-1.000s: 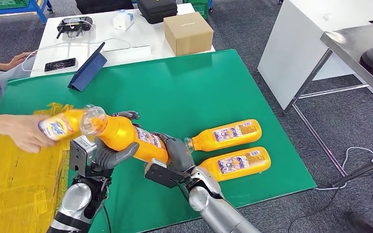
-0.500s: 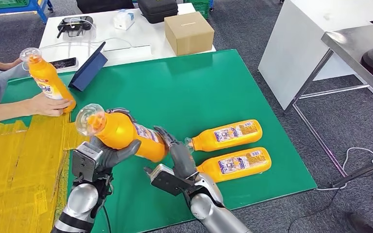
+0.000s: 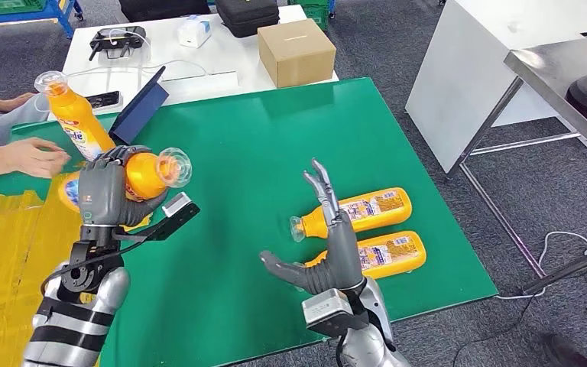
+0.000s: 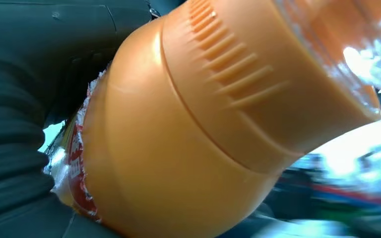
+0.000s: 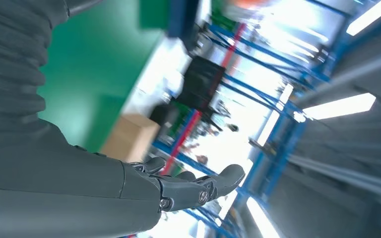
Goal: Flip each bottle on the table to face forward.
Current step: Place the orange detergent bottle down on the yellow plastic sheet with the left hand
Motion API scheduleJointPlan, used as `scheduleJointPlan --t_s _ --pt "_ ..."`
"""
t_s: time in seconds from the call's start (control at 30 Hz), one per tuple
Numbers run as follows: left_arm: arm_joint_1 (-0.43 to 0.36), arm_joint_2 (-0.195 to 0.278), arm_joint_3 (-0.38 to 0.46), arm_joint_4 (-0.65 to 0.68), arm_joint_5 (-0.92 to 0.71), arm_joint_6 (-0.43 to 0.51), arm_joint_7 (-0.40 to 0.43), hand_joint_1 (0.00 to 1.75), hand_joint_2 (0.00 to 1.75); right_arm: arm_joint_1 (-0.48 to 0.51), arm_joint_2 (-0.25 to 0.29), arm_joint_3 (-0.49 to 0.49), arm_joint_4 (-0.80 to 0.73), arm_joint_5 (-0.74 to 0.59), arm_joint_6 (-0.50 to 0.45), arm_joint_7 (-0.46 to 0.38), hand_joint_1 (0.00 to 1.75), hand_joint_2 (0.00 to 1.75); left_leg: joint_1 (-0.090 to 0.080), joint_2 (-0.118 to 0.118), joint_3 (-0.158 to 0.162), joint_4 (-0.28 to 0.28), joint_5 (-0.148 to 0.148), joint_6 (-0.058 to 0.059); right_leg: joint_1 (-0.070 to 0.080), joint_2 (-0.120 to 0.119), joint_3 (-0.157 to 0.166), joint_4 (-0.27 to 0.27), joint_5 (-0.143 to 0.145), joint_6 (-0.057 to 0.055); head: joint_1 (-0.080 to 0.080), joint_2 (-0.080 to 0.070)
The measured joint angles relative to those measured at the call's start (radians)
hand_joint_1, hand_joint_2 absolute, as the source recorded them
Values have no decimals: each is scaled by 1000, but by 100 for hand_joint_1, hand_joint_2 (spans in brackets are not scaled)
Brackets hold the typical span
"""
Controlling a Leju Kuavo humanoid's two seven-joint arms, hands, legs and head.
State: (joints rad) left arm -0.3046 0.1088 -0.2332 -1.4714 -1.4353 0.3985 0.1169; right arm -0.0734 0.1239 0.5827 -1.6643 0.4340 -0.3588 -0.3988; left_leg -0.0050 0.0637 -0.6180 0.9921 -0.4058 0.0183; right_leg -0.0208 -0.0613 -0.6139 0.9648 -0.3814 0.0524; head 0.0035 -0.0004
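Note:
My left hand (image 3: 105,193) grips an orange bottle (image 3: 141,175) above the table's left side, its clear cap (image 3: 174,166) pointing right. The same bottle (image 4: 203,124) looms close in the left wrist view. My right hand (image 3: 329,245) is raised and open, fingers spread upward, palm facing left, with nothing in it (image 5: 188,191). Behind it two orange bottles lie on the green table (image 3: 275,153): one (image 3: 355,211) farther, one (image 3: 378,254) nearer, both with caps to the left and labels up. A person's hand (image 3: 30,157) at the left is beside an upright orange bottle (image 3: 72,116).
Yellow sheeting (image 3: 8,260) covers the table's left edge. A blue tablet stand (image 3: 137,111) leans at the table's back. Behind, a white table carries a cardboard box (image 3: 296,50), a phone (image 3: 95,101) and a black case (image 3: 246,15). A metal table (image 3: 558,76) stands at the right.
My left hand swung the bottle left, cap now pointing right. My right hand let go of it and opened upward. The person stood their bottle upright.

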Motion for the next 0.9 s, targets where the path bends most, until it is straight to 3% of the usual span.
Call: scheduleJointPlan --t_s 0.1,0.27,0.73,0.9 --pt "-90 76 -48 129 -122 -70 136 175 175 3 -11 -4 -59 -5 -16 -16 0 175 0 2 0 0 1 -1 0 1 -1 0 2 -2 0 0" --pt "-179 145 -104 276 -127 -82 164 175 175 3 -22 -6 -113 -5 -25 -20 0 175 1 3 0 0 1 -1 1 2 -1 1 3 -3 0 0" --pt "-223 180 -150 373 -127 -86 167 175 175 4 -34 -6 -143 -4 -26 -20 0 175 0 2 -1 0 1 -1 1 2 -1 0 3 -3 0 0" --pt "-253 186 -170 414 -127 -208 186 175 175 4 -37 -6 -151 5 -58 -34 0 175 0 2 -1 0 1 -1 1 2 -1 1 3 -3 0 0"
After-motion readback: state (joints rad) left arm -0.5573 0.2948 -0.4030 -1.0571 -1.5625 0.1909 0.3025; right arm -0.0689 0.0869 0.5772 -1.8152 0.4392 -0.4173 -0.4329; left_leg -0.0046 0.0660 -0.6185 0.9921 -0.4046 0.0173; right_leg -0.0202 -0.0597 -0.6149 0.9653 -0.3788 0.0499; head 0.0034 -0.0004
